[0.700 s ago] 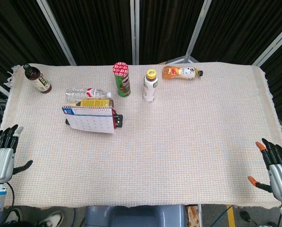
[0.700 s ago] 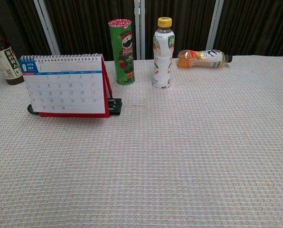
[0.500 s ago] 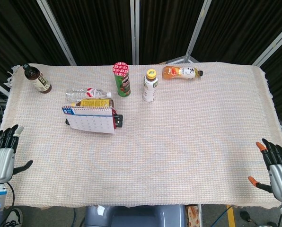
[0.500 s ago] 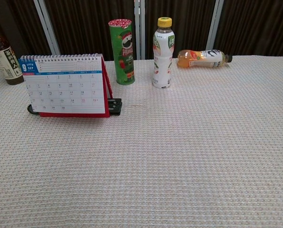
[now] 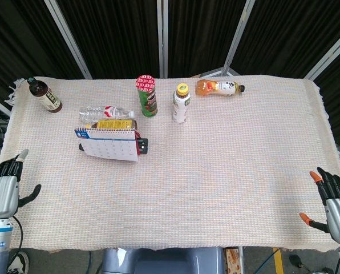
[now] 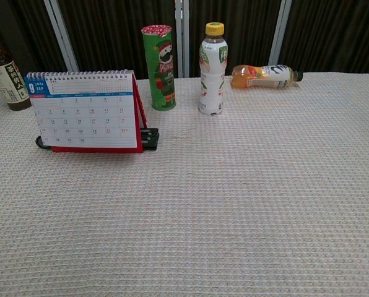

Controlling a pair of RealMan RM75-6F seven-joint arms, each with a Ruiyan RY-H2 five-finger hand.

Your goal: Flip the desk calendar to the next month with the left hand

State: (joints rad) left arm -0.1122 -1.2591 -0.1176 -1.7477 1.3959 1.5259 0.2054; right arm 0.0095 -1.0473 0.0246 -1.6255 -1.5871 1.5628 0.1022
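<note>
The desk calendar [image 5: 109, 145] stands upright on the left part of the table, a spiral-bound white page on a red stand. In the chest view the calendar [image 6: 84, 111] shows the September page with a blue header. My left hand [image 5: 5, 186] hovers off the table's front left corner, well below and left of the calendar, fingers apart and holding nothing. At the front right corner my right hand [image 5: 332, 200] is open too, with orange fingertips. Neither hand appears in the chest view.
A dark bottle [image 5: 45, 95] stands at the back left. Two bottles [image 5: 108, 117] lie behind the calendar, and a black object [image 6: 149, 138] sits at its right foot. A green can [image 6: 160, 67], a white bottle [image 6: 212, 69] and a lying orange bottle [image 6: 263, 75] are at the back.
My left hand has shifted slightly, its fingers drawing a little closer together. The calendar and my right hand have stayed in place.
</note>
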